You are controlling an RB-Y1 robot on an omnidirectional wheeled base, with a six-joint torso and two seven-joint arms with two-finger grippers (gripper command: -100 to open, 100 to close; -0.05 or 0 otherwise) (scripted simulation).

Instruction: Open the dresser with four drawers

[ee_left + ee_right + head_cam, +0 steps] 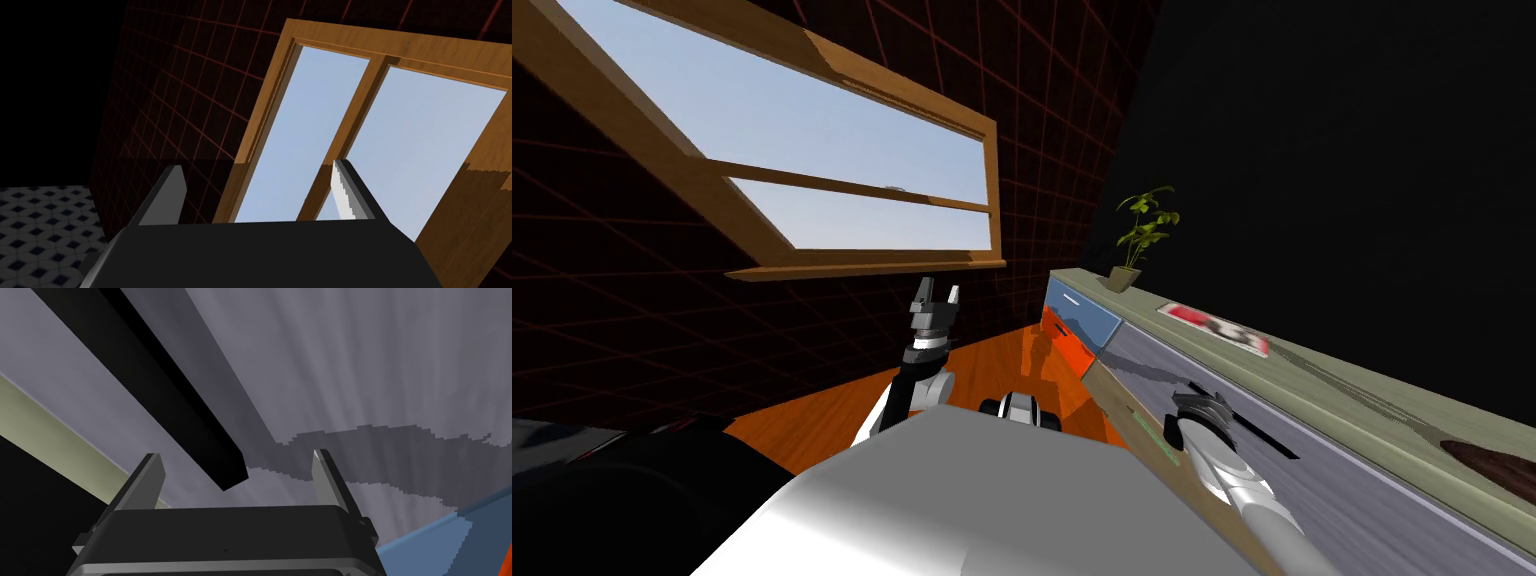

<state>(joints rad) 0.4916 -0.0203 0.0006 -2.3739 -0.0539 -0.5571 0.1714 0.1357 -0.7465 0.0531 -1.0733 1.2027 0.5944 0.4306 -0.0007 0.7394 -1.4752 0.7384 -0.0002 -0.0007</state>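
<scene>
Dresser top (pixel 1362 390) bears plant (pixel 1142 235), magazine (pixel 1217 328); black handle (pixel 165 383) before right end effector (pixel 237 470).

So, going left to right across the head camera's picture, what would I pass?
Window → left end effector → potted plant → magazine; the last two stand on the dresser.

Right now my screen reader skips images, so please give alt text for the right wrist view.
The open right gripper faces a grey drawer front, with the end of a black handle between its fingers, ungripped. An olive dresser top and a blue drawer border it.
</scene>
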